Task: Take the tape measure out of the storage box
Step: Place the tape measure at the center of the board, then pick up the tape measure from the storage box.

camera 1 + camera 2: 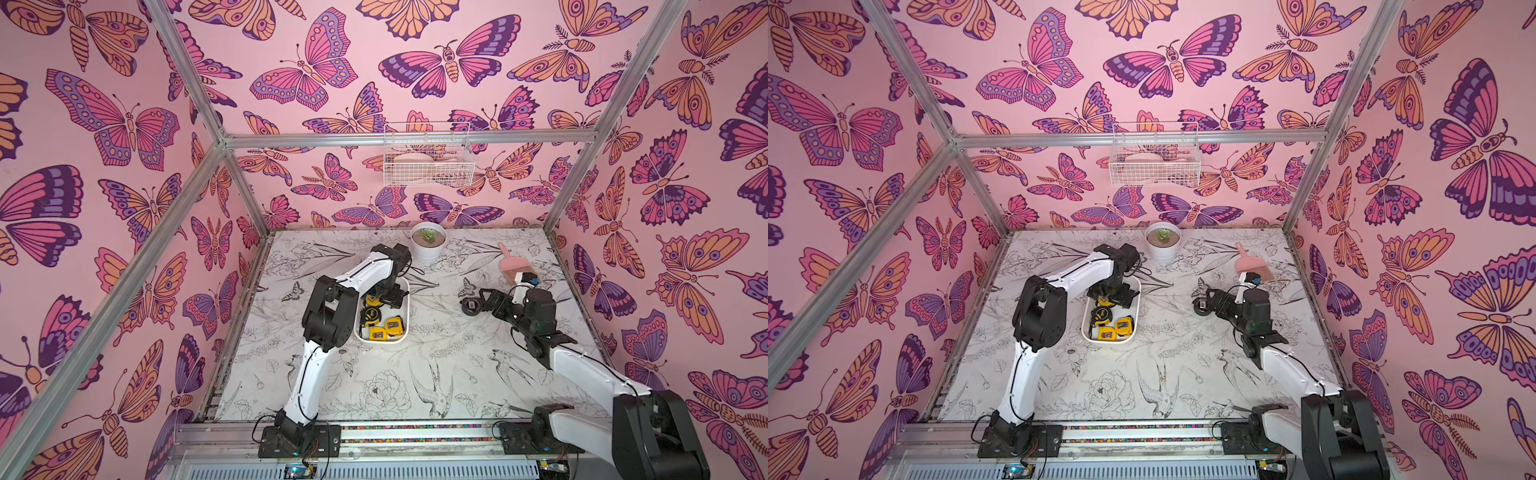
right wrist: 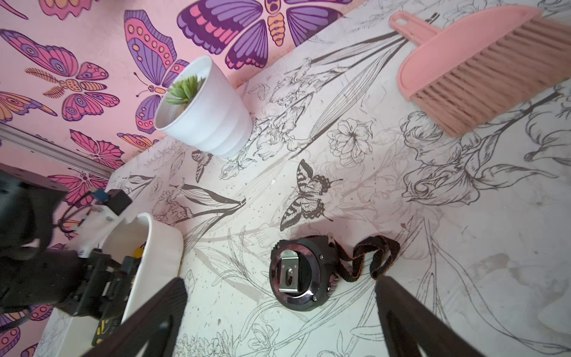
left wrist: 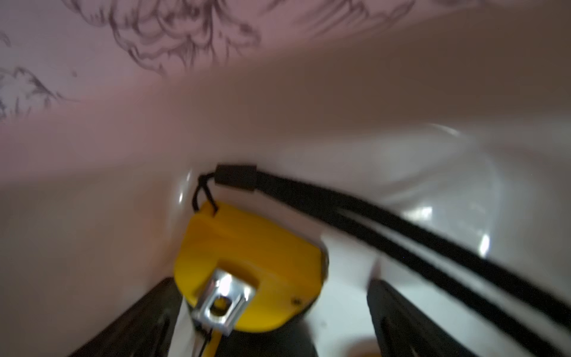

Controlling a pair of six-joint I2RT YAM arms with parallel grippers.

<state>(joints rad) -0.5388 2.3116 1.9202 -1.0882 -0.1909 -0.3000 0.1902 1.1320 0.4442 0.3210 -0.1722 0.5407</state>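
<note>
A yellow tape measure [image 3: 247, 262] lies at the far end of the storage box [image 1: 406, 309], close against the white wall, with a black wrist strap [image 3: 401, 228] leading off its case and out of the picture. The left hand [image 3: 272, 282] is down inside the box with its jaws spread wide, one on each side of this tape measure. The wrist view is blurred, so I cannot tell whether either finger touches the case. Nearer the front of the box lie more tape measures [image 1: 386, 328], yellow and black.

The left arm [image 1: 316, 361] rises from the front rail, folds at the elbow and bends over so that the hand points down into the box. In both top views it hides most of the far end of the box and part of the yellow tape measure's case.

A black tape measure [image 1: 471, 306] lies on the table [image 1: 436, 374] to the right of the box, clip side up. The right hand [image 2: 281, 279] hangs above the table just to the right of it, jaws wide apart and gripping nothing. The right arm [image 1: 582, 370] reaches in from the front right, its elbow cut off by the picture's edge.

Beyond stand a white plant pot [image 1: 428, 245] and a pink brush [image 1: 512, 266].
</note>
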